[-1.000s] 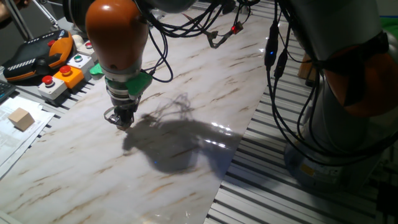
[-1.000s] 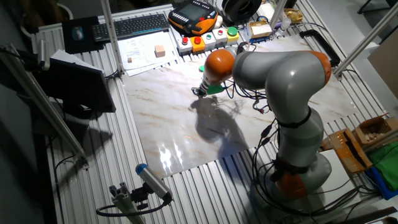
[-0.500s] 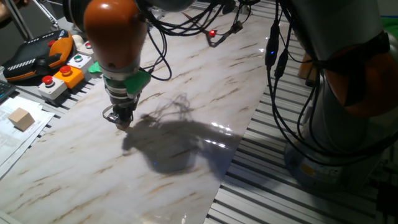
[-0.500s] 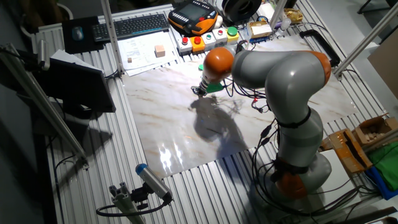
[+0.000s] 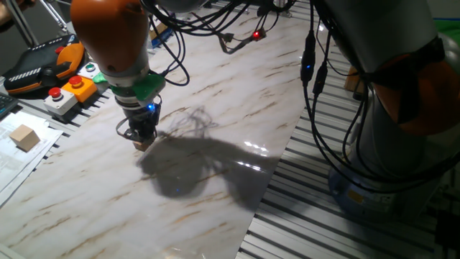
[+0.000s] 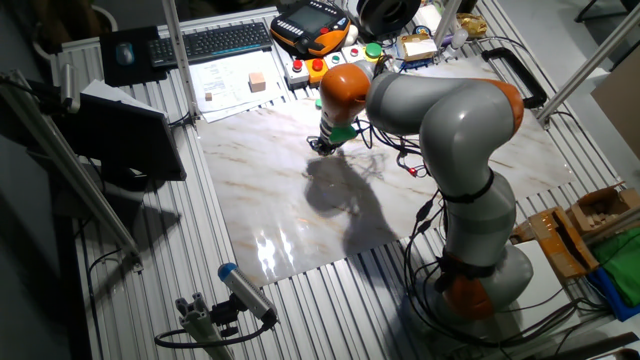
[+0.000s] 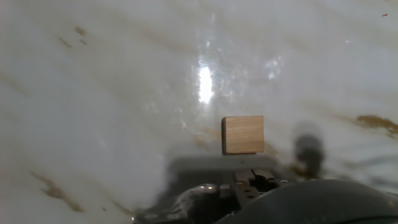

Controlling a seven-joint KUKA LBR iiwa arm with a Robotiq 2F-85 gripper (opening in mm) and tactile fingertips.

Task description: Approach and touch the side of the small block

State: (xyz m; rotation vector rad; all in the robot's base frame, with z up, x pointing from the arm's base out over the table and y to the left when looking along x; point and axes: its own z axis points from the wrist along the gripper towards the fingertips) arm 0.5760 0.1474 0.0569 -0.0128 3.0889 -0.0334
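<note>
Small block (image 7: 243,135): tiny tan-brown wooden cube, plain faces, flat on the marble-patterned desk (image 5: 237,108). Hand view puts it just ahead of the fingertip hardware, right of centre. In one fixed view only a brown speck shows at the tool's tip; hidden in the other fixed view.

End effector (image 5: 142,138): pointing straight down, tip at or just above the desk surface, under the green collar and orange wrist joint. The fingers are together; fixed views too small to show it, but hand view shows it at the bottom of frame.

Contact: hand view shows the cube's near face very close to the finger hardware. Touching or a sliver apart — cannot tell.

Step in hand: judged as the last stretch of the approach, tool low and lined up with the cube's side.

Next move: likely a short, slow sideways nudge along the desk toward the near face, keeping height as is. Cube looks light and should slide easily, so contact wants to be gentle.

Risk: too much travel could push or spin the cube rather than merely touch it.

Surroundings: larger pale wooden block (image 5: 24,137) on papers, well apart to the side; button box (image 5: 68,90) and orange pendant (image 5: 43,61) beyond the desk edge. Glare patch on the marble near the cube.
</note>
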